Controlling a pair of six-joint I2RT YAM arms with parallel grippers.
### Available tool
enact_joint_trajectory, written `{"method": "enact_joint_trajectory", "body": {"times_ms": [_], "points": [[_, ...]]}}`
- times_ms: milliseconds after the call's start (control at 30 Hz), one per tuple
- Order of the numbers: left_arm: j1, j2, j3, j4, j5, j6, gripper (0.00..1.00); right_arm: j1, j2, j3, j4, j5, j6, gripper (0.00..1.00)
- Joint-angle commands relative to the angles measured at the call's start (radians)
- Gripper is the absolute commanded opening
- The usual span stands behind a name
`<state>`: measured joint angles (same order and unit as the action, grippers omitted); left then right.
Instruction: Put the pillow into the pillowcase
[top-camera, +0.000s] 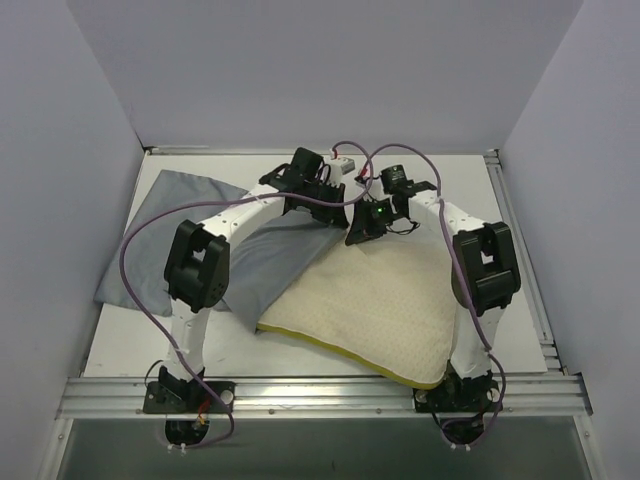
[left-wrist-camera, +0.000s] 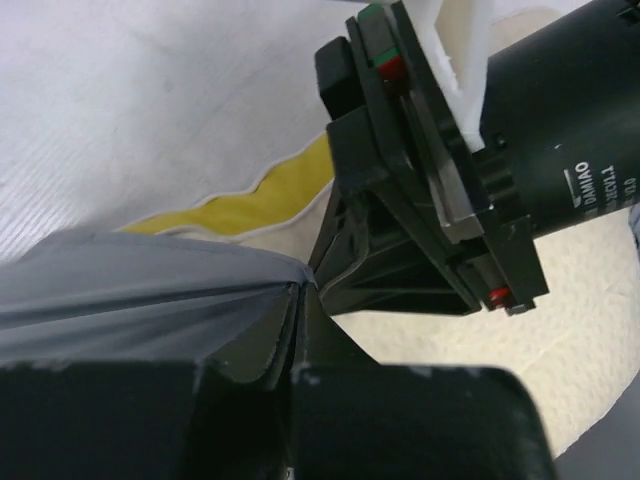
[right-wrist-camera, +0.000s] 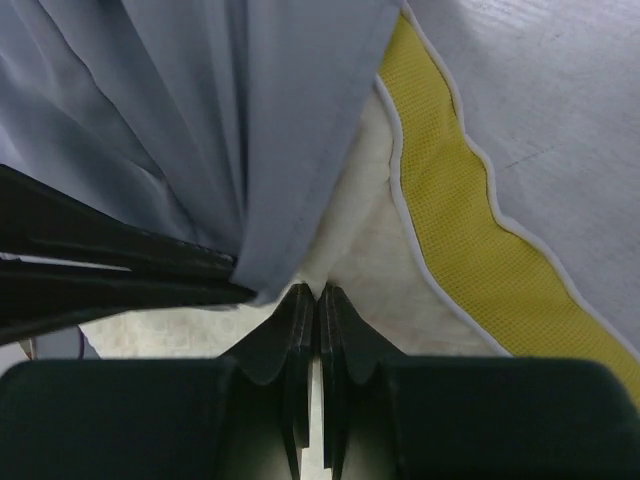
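From above, the pillow (top-camera: 370, 310) lies mid-table (top-camera: 470, 190), mostly bare. The pillowcase (top-camera: 165, 235) trails off far left, with one flap lapping the pillow's left side.

On the left wrist, the left fingers (left-wrist-camera: 297, 300) are clamped on a grey fold just by the yellow edge.

On the right wrist, the right fingers (right-wrist-camera: 318, 300) are pressed together at the hem; I cannot tell if any cloth is caught.

This looks like the step of opening the mouth. Next, the right needs a sure hold on the hem, then both draw it over the corner.

Far-left corner of the pillow (top-camera: 360, 305) hidden under the pillowcase (top-camera: 150, 240), pillowcase beside the pillow partly behind the left arm (top-camera: 200, 265), right gripper (right-wrist-camera: 318, 295) grasp at the pillow's edge unclear
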<state>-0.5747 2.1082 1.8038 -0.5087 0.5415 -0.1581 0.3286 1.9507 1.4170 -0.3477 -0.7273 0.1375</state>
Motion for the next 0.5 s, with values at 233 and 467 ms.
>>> {"method": "enact_joint_trajectory", "body": {"times_ms": [233, 467], "points": [[0.045, 0.032, 0.189, 0.066, 0.028, -0.003, 0.54, -0.152, -0.131, 0.051, 0.061, 0.049, 0.024, 0.05], [0.296, -0.359, -0.053, -0.051, 0.158, 0.058, 0.95, 0.074, -0.321, -0.008, -0.089, 0.331, -0.223, 0.85]]}}
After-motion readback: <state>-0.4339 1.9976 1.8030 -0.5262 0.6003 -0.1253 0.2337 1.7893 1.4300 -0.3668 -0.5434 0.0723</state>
